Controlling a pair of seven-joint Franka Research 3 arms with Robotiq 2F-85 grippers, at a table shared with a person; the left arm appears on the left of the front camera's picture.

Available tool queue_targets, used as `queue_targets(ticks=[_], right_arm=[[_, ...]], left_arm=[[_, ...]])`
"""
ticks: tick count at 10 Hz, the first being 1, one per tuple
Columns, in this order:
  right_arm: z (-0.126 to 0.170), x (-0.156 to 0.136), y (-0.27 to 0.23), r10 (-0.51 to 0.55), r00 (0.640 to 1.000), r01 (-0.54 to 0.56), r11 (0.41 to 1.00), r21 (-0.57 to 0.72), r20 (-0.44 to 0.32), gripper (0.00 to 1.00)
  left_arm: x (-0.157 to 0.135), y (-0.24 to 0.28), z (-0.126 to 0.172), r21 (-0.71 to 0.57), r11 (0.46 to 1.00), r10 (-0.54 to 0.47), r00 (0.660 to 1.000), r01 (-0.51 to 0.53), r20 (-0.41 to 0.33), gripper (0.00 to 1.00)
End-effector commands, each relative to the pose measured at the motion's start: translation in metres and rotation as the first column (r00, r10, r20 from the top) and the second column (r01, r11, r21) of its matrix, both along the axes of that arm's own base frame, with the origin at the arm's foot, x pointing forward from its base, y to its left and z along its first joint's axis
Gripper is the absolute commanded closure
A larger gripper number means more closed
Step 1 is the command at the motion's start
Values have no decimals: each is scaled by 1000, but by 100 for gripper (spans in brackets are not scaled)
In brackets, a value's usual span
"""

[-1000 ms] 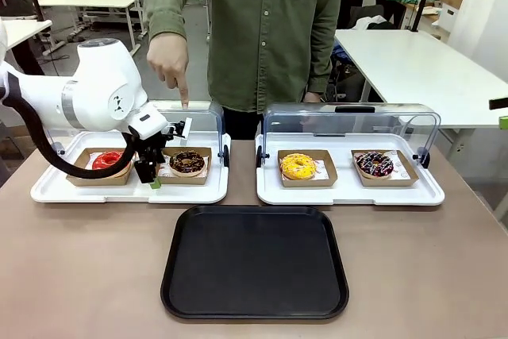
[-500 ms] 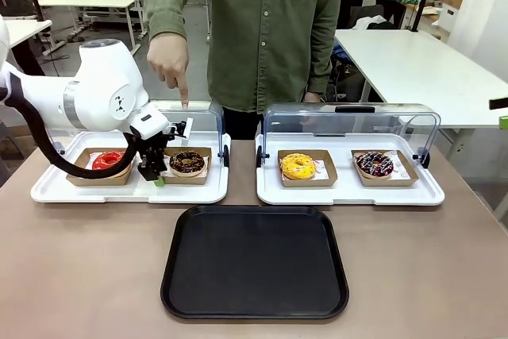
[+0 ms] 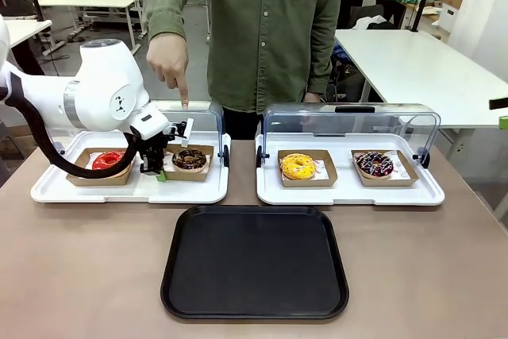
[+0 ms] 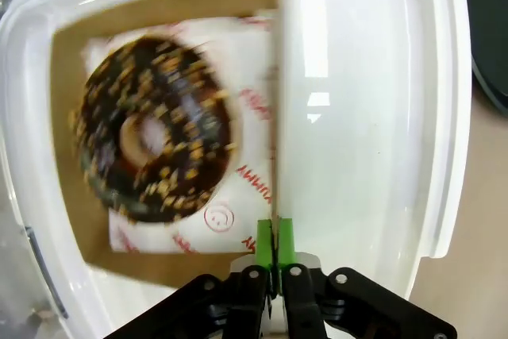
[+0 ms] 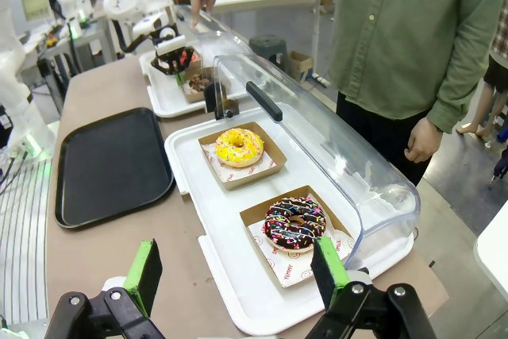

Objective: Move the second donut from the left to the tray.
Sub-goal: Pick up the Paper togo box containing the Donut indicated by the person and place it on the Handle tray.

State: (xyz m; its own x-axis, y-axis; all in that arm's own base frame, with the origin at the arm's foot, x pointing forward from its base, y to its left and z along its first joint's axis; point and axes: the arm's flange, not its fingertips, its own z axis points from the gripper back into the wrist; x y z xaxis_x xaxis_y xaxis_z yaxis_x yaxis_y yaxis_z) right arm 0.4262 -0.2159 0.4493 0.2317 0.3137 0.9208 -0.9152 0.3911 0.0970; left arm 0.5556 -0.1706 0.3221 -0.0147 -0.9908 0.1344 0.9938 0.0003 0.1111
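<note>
The second donut from the left (image 3: 189, 159), a dark chocolate ring flecked with pale sprinkles, sits in its brown cardboard holder (image 4: 67, 117) on a white tray (image 3: 190, 190) near the desk's far left corner. The left gripper (image 4: 275, 242) is clamped on the holder's thin side wall, likely so the glaze goes untouched. The black tray (image 3: 254, 263) lies at the middle of the near edge. The right gripper (image 5: 236, 275) has its jaws wide apart.

The brown table (image 3: 79, 260) bears a white tray (image 3: 48, 190) directly beneath the left gripper (image 3: 157, 175), a second white tray (image 3: 349, 194) well off to its right, and a black tray (image 3: 254, 263) near it, robot-side.
</note>
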Motion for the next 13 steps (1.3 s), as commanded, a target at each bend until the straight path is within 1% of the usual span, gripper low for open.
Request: queue_targets(ticks=[1,2,3,4,8,11,13], right_arm=[[3,2,0,5,1000,-5,1000,8,19,0],[3,2,0,5,1000,-5,1000,8,19,0],[3,2,0,5,1000,-5,1000,8,19,0],[3,2,0,5,1000,-5,1000,8,19,0],[3,2,0,5,1000,-5,1000,8,19,0],[3,2,0,5,1000,-5,1000,8,19,0],[3,2,0,5,1000,-5,1000,8,19,0]], left_arm=[[-1,2,3,28,1000,11,1000,-11,-1,100],[3,3,0,33,999,21,1000,-21,1,100],[15,5,-7,25,1000,12,1000,-12,3,100],[1,2,0,5,1000,-1,1000,1,2,100],[4,1,-1,3,1000,-2,1000,2,3,99],[-44,9,47,-14,1000,7,993,-5,114,99],[-84,3,74,2,1000,10,989,-10,149,99]])
